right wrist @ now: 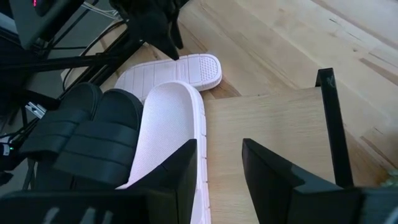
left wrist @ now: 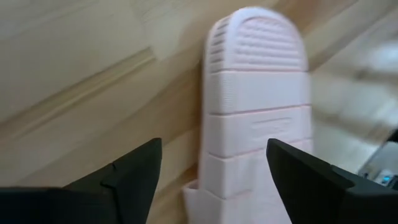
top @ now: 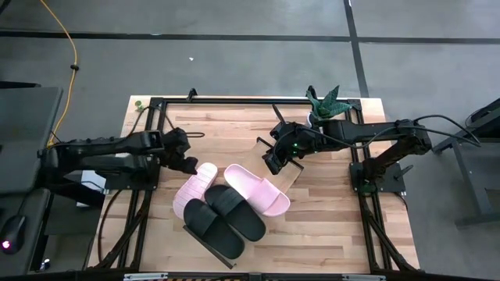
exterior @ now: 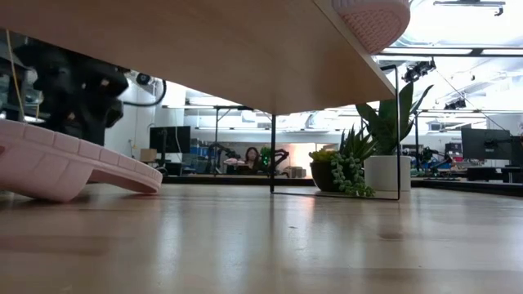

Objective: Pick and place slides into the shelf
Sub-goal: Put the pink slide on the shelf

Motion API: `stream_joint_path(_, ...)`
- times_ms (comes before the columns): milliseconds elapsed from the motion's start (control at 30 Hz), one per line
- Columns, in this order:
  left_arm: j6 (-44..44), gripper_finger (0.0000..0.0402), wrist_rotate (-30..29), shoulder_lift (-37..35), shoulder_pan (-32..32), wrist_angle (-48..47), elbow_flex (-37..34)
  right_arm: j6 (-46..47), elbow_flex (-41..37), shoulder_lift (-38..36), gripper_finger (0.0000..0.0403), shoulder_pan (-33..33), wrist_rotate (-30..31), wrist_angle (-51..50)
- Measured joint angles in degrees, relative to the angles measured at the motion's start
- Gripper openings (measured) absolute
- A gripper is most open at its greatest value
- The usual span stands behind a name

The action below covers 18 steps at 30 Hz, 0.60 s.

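One pink slide (top: 194, 191) lies sole up on the table, beside the shelf (top: 291, 176), a light-wood board with a black frame. The other pink slide (top: 258, 187) and two black slides (top: 223, 218) lie on the board, straps up. My left gripper (top: 187, 164) is open at the far end of the sole-up slide (left wrist: 258, 112), its fingers wide on either side and touching nothing. My right gripper (top: 273, 162) is open above the board's far end (right wrist: 273, 130), next to the strap-up pink slide (right wrist: 174, 118). In the low view the sole-up slide (exterior: 65, 167) rests on the tabletop.
A potted plant (top: 324, 105) stands at the table's far edge, behind the right arm. Black frame rails (top: 152, 117) run along the table's left and right sides. The shelf board (exterior: 204, 49) is raised above the tabletop on thin black legs (exterior: 272, 151).
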Motion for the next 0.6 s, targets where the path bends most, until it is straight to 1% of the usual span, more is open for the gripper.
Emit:
stream_joint_path(167, 2.3, 0.0279, 0.3, 6.1, 0.0, 1.8, 0.0, 0.1, 0.0, 0.0, 0.0119, 0.1, 0.0, 0.0)
stream_joint_path(333, 2.5, 0.0282, 4.4, 10.8, 0.0, 6.7, 0.0, 0.0, 0.0, 0.0, 0.0119, 0.2, 0.0, 0.0)
stream_joint_path(467, 2.5, 0.0282, 5.8, 12.7, 0.0, 8.9, 0.0, 0.0, 0.0, 0.0, 0.0119, 0.2, 0.1, 0.0)
stream_joint_path(600, 2.6, 0.0282, 7.1, 12.8, 0.0, 9.9, 0.0, -0.2, 0.0, 0.0, 0.0119, 0.2, 0.2, -0.1)
